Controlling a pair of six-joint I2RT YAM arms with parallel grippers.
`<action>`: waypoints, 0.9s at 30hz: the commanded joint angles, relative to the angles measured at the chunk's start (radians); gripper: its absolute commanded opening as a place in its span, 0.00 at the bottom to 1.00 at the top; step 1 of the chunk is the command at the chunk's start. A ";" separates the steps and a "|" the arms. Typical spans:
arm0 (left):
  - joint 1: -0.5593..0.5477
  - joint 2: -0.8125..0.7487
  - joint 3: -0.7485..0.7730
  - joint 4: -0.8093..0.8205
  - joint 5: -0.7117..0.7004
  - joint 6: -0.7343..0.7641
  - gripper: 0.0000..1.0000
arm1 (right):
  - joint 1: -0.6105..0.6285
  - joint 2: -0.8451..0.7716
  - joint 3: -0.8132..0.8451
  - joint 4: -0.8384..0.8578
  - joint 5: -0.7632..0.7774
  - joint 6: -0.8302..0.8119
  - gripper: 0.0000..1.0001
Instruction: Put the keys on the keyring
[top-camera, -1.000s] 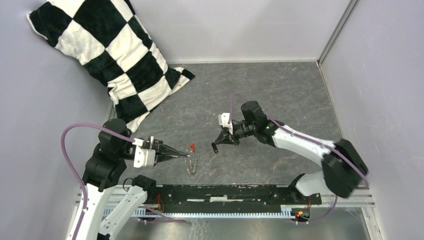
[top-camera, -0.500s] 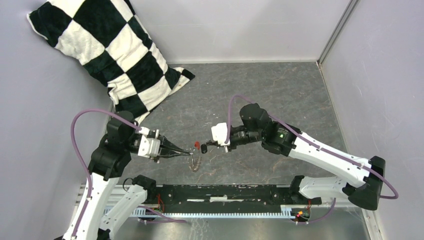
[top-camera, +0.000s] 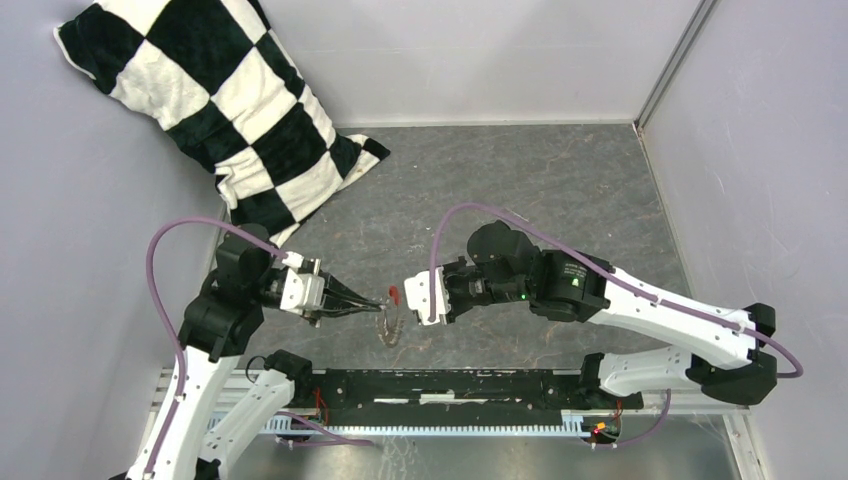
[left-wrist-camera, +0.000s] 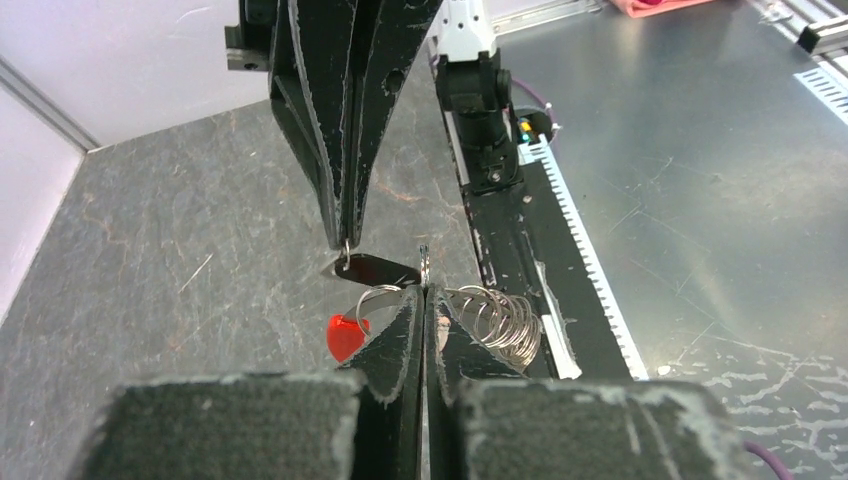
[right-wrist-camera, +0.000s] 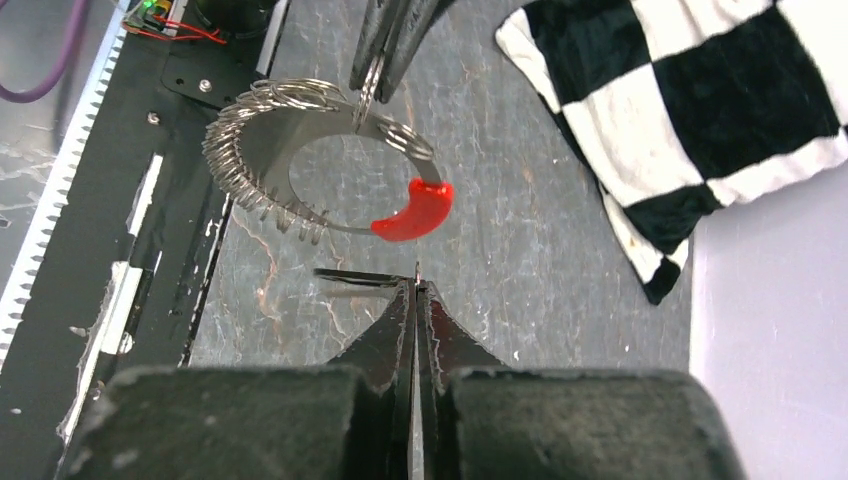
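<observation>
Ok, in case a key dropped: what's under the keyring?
Through the keyring, clamped in the left gripper, only grey table shows. Whatever lies behind its silvery pieces and red tag is covered.

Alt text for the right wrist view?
The right end effector, shut on a small black key, faces the keyring with its red tag, which the left end effector pinches opposite. A checkered cloth lies at upper right.

Top camera overhead, far; wrist cameras close, opposed, sharing keyring.
</observation>
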 joint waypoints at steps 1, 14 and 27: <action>0.000 -0.015 -0.009 0.009 -0.037 -0.031 0.02 | 0.001 -0.062 -0.041 0.066 0.053 0.055 0.01; 0.000 -0.063 -0.024 0.126 -0.086 -0.310 0.02 | -0.001 -0.085 -0.119 0.193 0.225 0.046 0.00; 0.000 -0.031 -0.009 0.107 0.018 -0.306 0.02 | -0.001 -0.057 -0.087 0.091 0.032 -0.226 0.00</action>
